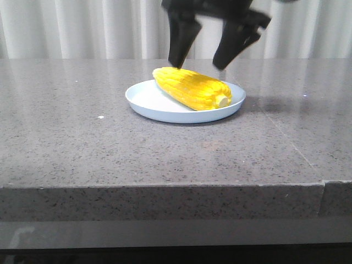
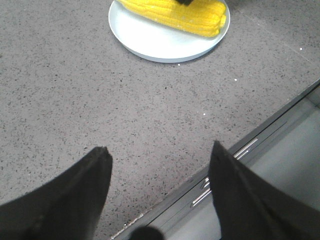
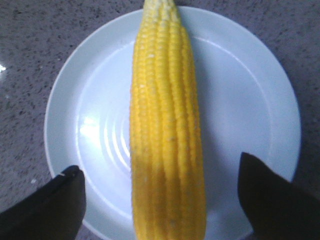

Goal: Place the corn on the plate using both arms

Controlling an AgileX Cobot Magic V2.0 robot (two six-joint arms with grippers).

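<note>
The yellow corn (image 1: 192, 88) lies on its side across the pale blue plate (image 1: 148, 99), its stub end toward the front right. My right gripper (image 1: 198, 66) hangs well above the corn, open and empty, one finger on each side. In the right wrist view the corn (image 3: 167, 140) runs between the spread fingers of the right gripper (image 3: 159, 165) over the plate (image 3: 240, 100). My left gripper (image 2: 157, 150) is open and empty, high over the table near its edge, well away from the plate (image 2: 160, 45) and the corn (image 2: 175, 15). It is out of the front view.
The plate stands mid-table on a grey speckled stone top (image 1: 82, 132). The table's front edge (image 1: 165, 187) is close to the camera. In the left wrist view the table edge and a metal rail (image 2: 250, 145) run beside the left fingers. White curtains hang behind.
</note>
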